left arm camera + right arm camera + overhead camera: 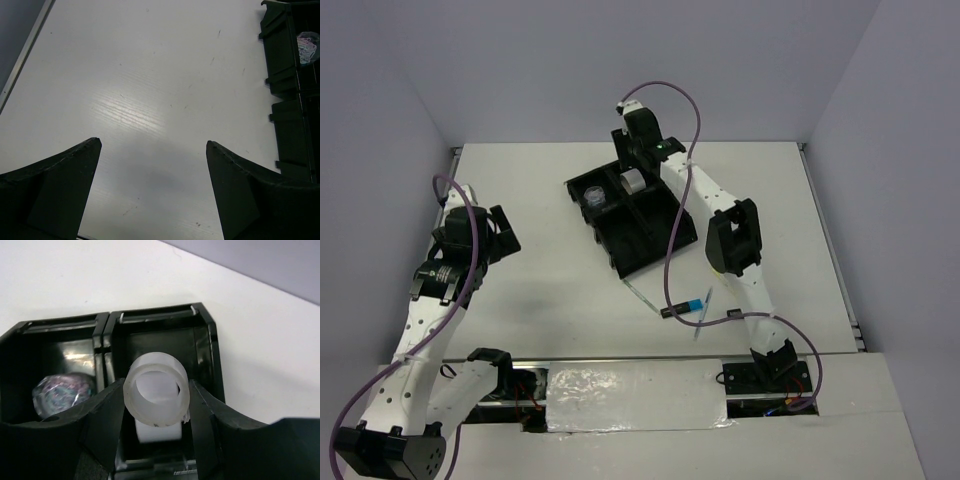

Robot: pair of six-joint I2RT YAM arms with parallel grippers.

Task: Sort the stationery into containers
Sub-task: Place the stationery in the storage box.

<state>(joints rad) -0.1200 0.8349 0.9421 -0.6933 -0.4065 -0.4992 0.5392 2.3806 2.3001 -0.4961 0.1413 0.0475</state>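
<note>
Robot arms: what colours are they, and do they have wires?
The left arm and the right arm are white tubes with chunky black joints. A thin purple cable loops along each one. The left tool and the right tool each have two black wedge-shaped fingers. A tiny green light glows near the right arm's tip.

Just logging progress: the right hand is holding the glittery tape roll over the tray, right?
Not quite. The right hand holds the clear tape roll over the tray; the right wrist view shows the glittery roll lying in the neighbouring compartment.
</note>
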